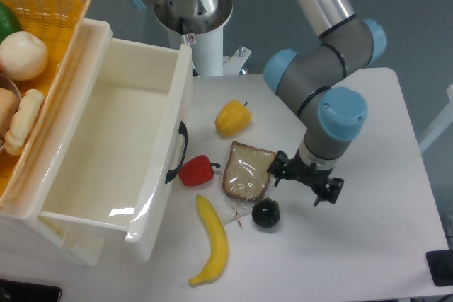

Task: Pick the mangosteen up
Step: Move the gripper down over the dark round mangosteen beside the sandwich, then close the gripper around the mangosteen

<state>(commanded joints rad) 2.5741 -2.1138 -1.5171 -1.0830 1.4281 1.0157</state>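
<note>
The mangosteen (266, 213) is a small glossy near-black round fruit lying on the white table (354, 245), just below a bagged slice of bread (248, 171). My gripper (304, 180) points down at the table, right of and slightly behind the mangosteen, apart from it. Its jaws look spread open and hold nothing. The fingers are visible on either side of the wrist.
A red pepper (196, 170), a yellow pepper (232, 118) and a banana (211, 242) lie left of the mangosteen. An open white drawer box (120, 146) with a black handle stands at the left. Left of it is a yellow basket (42, 47) of food.
</note>
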